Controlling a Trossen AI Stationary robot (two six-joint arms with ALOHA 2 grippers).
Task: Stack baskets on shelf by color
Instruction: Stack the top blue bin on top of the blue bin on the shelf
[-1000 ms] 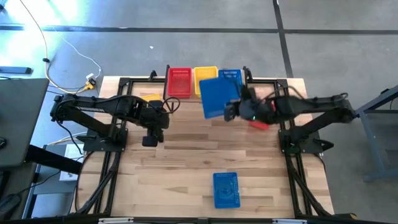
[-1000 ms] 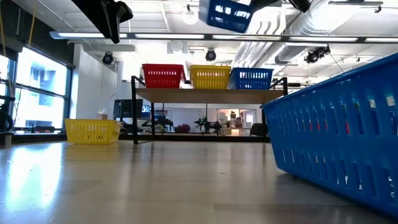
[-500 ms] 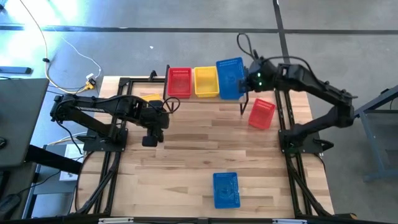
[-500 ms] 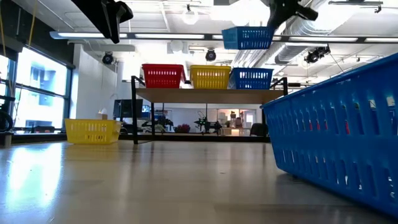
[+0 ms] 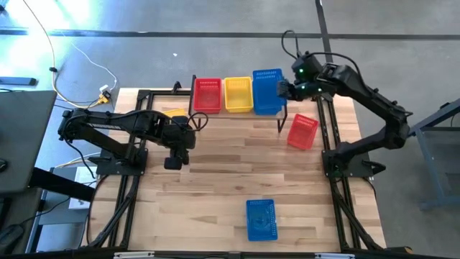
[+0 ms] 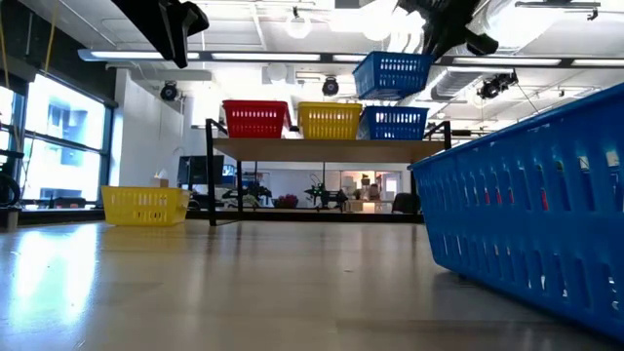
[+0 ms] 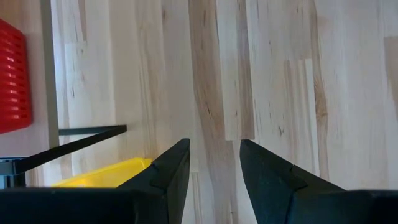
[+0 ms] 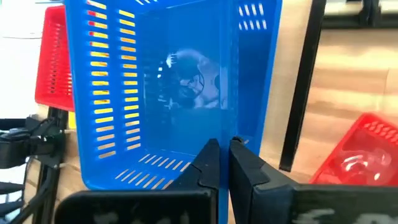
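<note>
Only low view shows held blue basket [image 6: 393, 74] above shelved blue basket [image 6: 395, 123].

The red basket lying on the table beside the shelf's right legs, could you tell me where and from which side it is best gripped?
Take the red basket by the thin upper rim of one long wall, coming from above. It lies open side up, slightly askew, just right of the shelf leg, so its outer, right-hand wall is probably the freer one. The right claw, now shut on the blue basket, is nearest.

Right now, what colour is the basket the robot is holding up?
Blue basket, clearest in the right wrist view.
</note>
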